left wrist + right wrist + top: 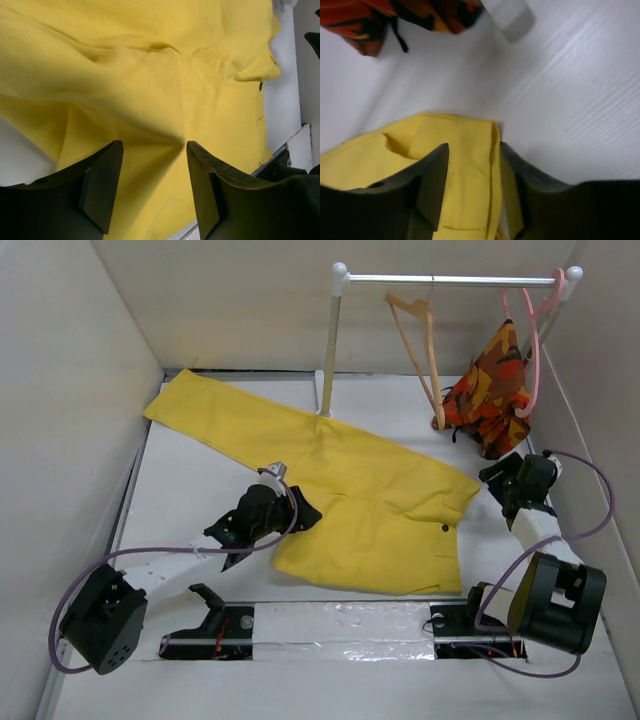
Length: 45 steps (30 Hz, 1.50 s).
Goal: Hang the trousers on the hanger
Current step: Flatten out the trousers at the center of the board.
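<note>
The yellow trousers lie flat on the table, one leg reaching to the back left and the waistband to the right. The tan wooden hanger hangs by its hook from the rail at the back. My left gripper is open and low over the trousers' middle; in the left wrist view its jaws straddle a raised fold of the cloth. My right gripper is open at the waistband's right corner; in the right wrist view its jaws straddle the waistband edge.
A white clothes rack stands at the back, its rail running right. A pink hanger holds an orange-red patterned garment, which also shows in the right wrist view. Walls close in on the left, back and right.
</note>
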Tool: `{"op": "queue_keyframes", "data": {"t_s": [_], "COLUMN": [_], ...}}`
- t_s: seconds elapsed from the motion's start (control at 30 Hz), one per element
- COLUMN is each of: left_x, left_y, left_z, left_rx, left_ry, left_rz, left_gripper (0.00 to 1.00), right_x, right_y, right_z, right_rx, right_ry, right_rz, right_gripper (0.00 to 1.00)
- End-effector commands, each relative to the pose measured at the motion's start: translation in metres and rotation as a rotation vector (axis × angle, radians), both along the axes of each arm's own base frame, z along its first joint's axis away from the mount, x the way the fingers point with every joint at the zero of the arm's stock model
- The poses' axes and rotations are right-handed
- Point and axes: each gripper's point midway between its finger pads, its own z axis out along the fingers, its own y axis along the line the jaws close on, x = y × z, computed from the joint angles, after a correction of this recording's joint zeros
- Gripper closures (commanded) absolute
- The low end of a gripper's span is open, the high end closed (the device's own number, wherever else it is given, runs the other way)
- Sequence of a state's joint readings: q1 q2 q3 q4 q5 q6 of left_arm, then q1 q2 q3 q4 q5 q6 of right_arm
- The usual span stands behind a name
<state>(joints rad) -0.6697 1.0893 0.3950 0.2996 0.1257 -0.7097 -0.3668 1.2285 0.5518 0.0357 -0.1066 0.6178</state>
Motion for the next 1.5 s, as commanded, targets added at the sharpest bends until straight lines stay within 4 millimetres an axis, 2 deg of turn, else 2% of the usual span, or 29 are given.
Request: {"op": "queue_keyframes", "data": {"t_s": [0.0, 0.03, 0.07, 0.1, 0.13, 0.17, 0.2, 0.23, 0.27, 0.3, 0.33, 0.37, 0.4, 0.43, 0.47, 0.5, 0.57, 0.6, 0.63, 0.67, 0.7, 0.73, 0.77, 0.83, 0.93, 1.07, 1.13, 1.23, 1.47], "left_x": [0.016, 0.021, 0.020, 0.026, 0.031, 0.029, 0.031, 0.035, 0.032, 0.032, 0.035, 0.032, 0.029, 0.028, 0.023, 0.021, 0.016, 0.012, 0.011, 0.007, 0.004, 0.003, 0.000, -0.004, -0.010, -0.016, -0.018, -0.019, -0.014], "left_y": [0.001, 0.002, 0.008, 0.011, 0.019, 0.026, 0.030, 0.039, 0.048, 0.053, 0.065, 0.074, 0.078, 0.085, 0.091, 0.095, 0.106, 0.112, 0.119, 0.124, 0.129, 0.135, 0.140, 0.148, 0.151, 0.155, 0.157, 0.158, 0.152], "left_z": [0.052, 0.066, 0.075, 0.093, 0.102, 0.111, 0.129, 0.140, 0.153, 0.171, 0.183, 0.199, 0.220, 0.231, 0.251, 0.259, 0.271, 0.283, 0.287, 0.291, 0.300, 0.304, 0.305, 0.320, 0.331, 0.332, 0.329, 0.326, 0.316], "left_rx": [-0.021, -0.034, -0.022, -0.025, -0.011, -0.003, -0.015, -0.009, -0.018, -0.036, -0.041, -0.063, -0.092, -0.101, -0.129, -0.138, -0.134, -0.146, -0.140, -0.138, -0.142, -0.136, -0.113, -0.118, -0.118, -0.127, -0.126, -0.123, -0.130], "left_ry": [-0.121, -0.159, -0.169, -0.206, -0.229, -0.245, -0.275, -0.303, -0.325, -0.356, -0.381, -0.411, -0.446, -0.469, -0.503, -0.514, -0.532, -0.548, -0.560, -0.568, -0.584, -0.593, -0.594, -0.616, -0.634, -0.640, -0.638, -0.633, -0.621], "left_rz": [0.036, 0.057, 0.074, 0.104, 0.146, 0.165, 0.190, 0.242, 0.267, 0.296, 0.345, 0.370, 0.384, 0.408, 0.417, 0.429, 0.462, 0.478, 0.504, 0.512, 0.523, 0.545, 0.550, 0.571, 0.564, 0.562, 0.564, 0.567, 0.558], "left_gripper": [0.49, 0.48, 0.45, 0.44, 0.44, 0.44, 0.44, 0.45, 0.46, 0.46, 0.47, 0.49, 0.49, 0.50, 0.50, 0.50, 0.50, 0.50, 0.50, 0.48, 0.47, 0.46, 0.46, 0.45, 0.45, 0.45, 0.45, 0.45, 0.46], "right_x": [0.009, 0.004, 0.000, -0.006, -0.008, -0.012, -0.021, -0.025, -0.038, -0.046, -0.054, -0.077, -0.087, -0.089, -0.114, -0.128, -0.140, -0.165, -0.171, -0.175, -0.181, -0.193, -0.190, -0.197, -0.196, -0.191, -0.188, -0.185, -0.172], "right_y": [0.012, 0.019, 0.028, 0.039, 0.068, 0.085, 0.105, 0.129, 0.173, 0.195, 0.216, 0.261, 0.281, 0.302, 0.338, 0.361, 0.409, 0.432, 0.447, 0.472, 0.486, 0.500, 0.519, 0.537, 0.561, 0.571, 0.565, 0.557, 0.529], "right_z": [0.046, 0.048, 0.061, 0.063, 0.066, 0.070, 0.076, 0.078, 0.080, 0.082, 0.085, 0.088, 0.091, 0.097, 0.102, 0.106, 0.113, 0.108, 0.107, 0.102, 0.100, 0.096, 0.091, 0.081, 0.056, 0.016, -0.005, -0.021, -0.036], "right_rx": [-0.164, -0.190, -0.219, -0.233, -0.252, -0.255, -0.254, -0.239, -0.216, -0.203, -0.189, -0.171, -0.170, -0.192, -0.204, -0.210, -0.307, -0.344, -0.405, -0.444, -0.468, -0.514, -0.538, -0.587, -0.661, -0.773, -0.834, -0.879, -1.042], "right_ry": [-0.085, -0.079, -0.110, -0.107, -0.125, -0.139, -0.170, -0.200, -0.227, -0.245, -0.264, -0.284, -0.292, -0.290, -0.311, -0.321, -0.331, -0.320, -0.335, -0.335, -0.345, -0.367, -0.364, -0.365, -0.290, -0.182, -0.107, -0.052, 0.064], "right_rz": [0.067, 0.085, 0.104, 0.136, 0.230, 0.280, 0.341, 0.426, 0.565, 0.633, 0.694, 0.844, 0.902, 0.940, 1.055, 1.136, 1.266, 1.370, 1.430, 1.487, 1.537, 1.620, 1.653, 1.746, 1.837, 1.915, 1.920, 1.918, 1.831], "right_gripper": [0.29, 0.22, 0.18, 0.16, 0.16, 0.19, 0.25, 0.38, 0.45, 0.58, 0.78, 0.82, 0.88, 0.96, 0.99, 0.99, 0.97, 0.94, 0.85, 0.80, 0.71, 0.50, 0.43, 0.33, 0.32, 0.31, 0.31, 0.31, 0.33]}}
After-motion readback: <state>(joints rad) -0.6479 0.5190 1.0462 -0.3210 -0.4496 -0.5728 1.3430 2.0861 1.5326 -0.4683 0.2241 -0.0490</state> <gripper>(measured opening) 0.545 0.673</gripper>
